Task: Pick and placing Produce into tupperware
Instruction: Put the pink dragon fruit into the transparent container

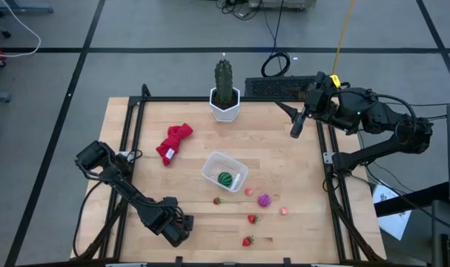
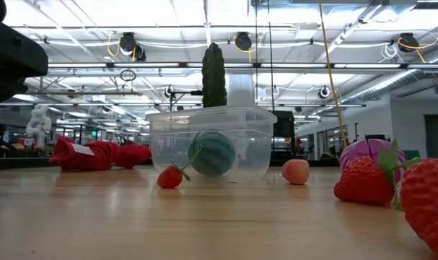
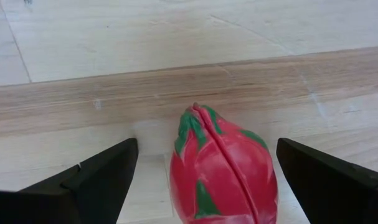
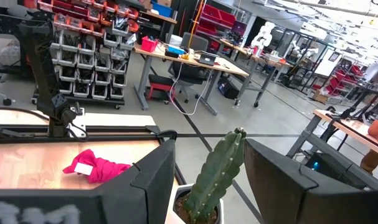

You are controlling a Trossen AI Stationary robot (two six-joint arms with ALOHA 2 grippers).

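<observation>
The clear tupperware (image 1: 236,169) stands mid-table with a green striped ball (image 1: 225,179) inside. Strawberries (image 1: 252,219), a purple ball (image 1: 264,200) and pink bits (image 1: 285,211) lie on the wood on its near right. My left gripper (image 1: 176,226) points down at the near left, open. Its fingers stand on either side of a red oval fruit with green patches (image 3: 223,177) that lies on the table, hidden under the gripper in the high view. My right gripper (image 1: 297,127) is raised at the far right, level, open with nothing between its fingers (image 4: 154,180).
A red cloth (image 1: 174,141) lies to the far left of the tub. A green cactus (image 1: 224,80) in a white pot (image 1: 225,106) stands at the far edge. A dark frame rail (image 1: 128,141) runs along the table's left side.
</observation>
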